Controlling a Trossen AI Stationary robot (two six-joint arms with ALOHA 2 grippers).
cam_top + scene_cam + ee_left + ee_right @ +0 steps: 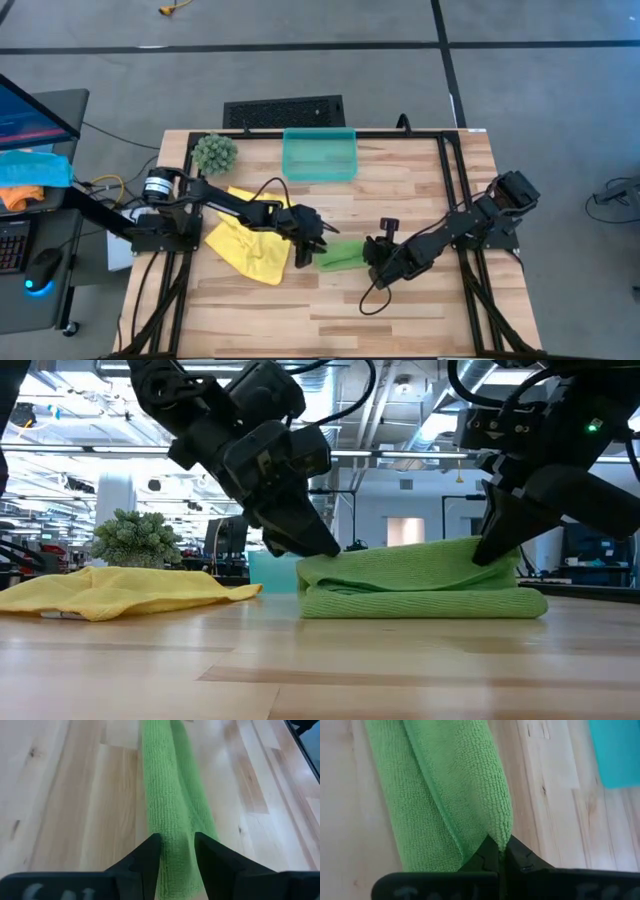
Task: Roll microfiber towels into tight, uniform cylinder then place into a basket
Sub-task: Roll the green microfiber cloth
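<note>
Green towel: the lime green towel [341, 254] lies folded into a long strip near the middle of the worktop [400, 310], between the two arms.
Left end effector: the left end effector [176, 851] straddles one end of the strip, fingers narrowly parted with the cloth between them.
Right end effector: the right end effector [502, 851] is pinched tight on a fold at the strip's other end.
Yellow towel: the yellow towel [250, 245] lies crumpled beside the left arm, unrolled.
Basket: the teal basket [320, 155] stands at the worktop's far edge, well apart from the strip.
Plant ball: a spiky green plant ball [214, 152] sits near the basket.
</note>
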